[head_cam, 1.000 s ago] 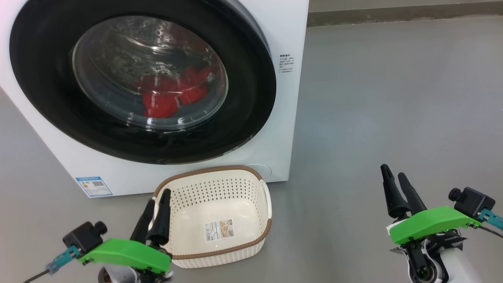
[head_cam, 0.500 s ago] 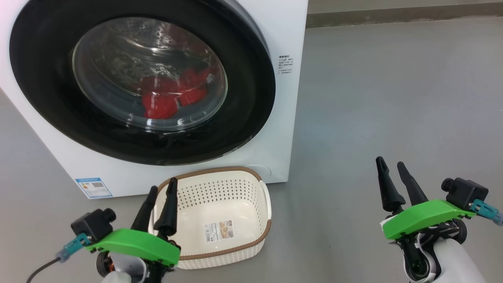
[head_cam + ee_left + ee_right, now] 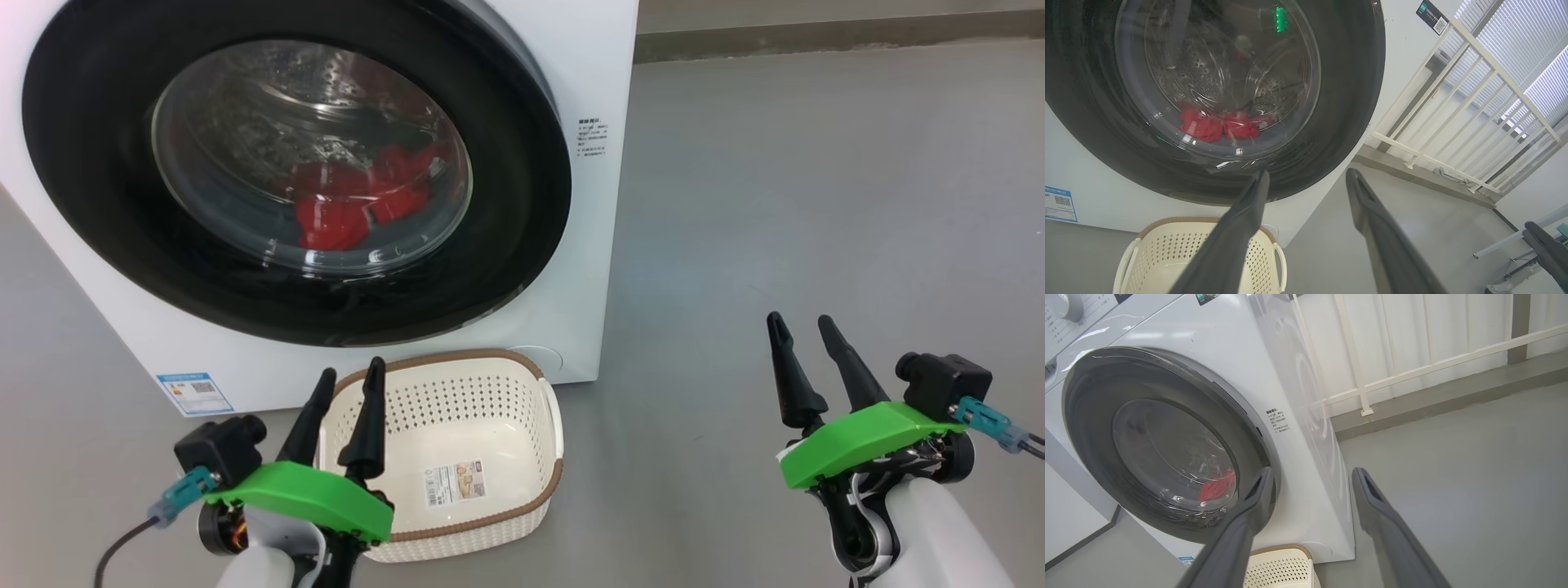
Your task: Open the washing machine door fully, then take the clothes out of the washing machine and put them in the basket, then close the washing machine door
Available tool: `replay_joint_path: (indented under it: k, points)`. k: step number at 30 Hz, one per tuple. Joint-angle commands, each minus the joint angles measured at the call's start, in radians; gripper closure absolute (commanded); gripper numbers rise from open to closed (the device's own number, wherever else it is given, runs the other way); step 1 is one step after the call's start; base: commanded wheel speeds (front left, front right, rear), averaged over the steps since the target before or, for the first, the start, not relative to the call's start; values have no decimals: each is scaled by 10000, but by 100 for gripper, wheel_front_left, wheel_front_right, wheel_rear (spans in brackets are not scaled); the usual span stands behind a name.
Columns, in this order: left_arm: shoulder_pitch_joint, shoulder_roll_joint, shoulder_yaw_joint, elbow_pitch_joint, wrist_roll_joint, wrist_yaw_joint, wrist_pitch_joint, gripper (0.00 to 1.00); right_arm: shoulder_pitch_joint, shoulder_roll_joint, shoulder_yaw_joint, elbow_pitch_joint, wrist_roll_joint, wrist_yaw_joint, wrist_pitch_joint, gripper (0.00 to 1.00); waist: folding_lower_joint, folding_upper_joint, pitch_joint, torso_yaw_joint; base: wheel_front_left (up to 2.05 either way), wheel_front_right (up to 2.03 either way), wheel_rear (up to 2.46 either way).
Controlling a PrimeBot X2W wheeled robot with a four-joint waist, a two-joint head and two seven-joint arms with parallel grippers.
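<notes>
Though apart, two released: left gripper, right gripper; one basket; one door.

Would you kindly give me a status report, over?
Left gripper, right gripper open, empty. Round black-rimmed glass door across white washing machine opening, red clothes inside. Cream perforated basket empty; nothing in the way.

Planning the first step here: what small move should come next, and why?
Probably reach the right gripper toward the right edge of the washing machine door: the door covers the clothes, this gripper is open, empty and nearer that edge, and the basket waits empty.
</notes>
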Motion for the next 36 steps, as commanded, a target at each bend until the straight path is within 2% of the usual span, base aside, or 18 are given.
replay_joint_path:
  k: [1, 25, 36]
  points:
    - [-604, 154, 191, -162, 352, 78, -156, 0, -656, -91, 260, -209, -344, 62, -177, 0, 0, 0, 3, -5, 0, 0, 0]
    - [-1398, 191, -131, 244, 2390, 591, -839, 0, -1402, -147, 486, 232, -2912, 77, -853, 0, 0, 0, 53, -41, 0, 0, 0]
    - [-1360, 191, -38, 289, 2221, 789, -839, 0, -1381, -147, 360, 300, -2781, 77, -853, 0, 0, 0, 45, -104, 0, 0, 0]
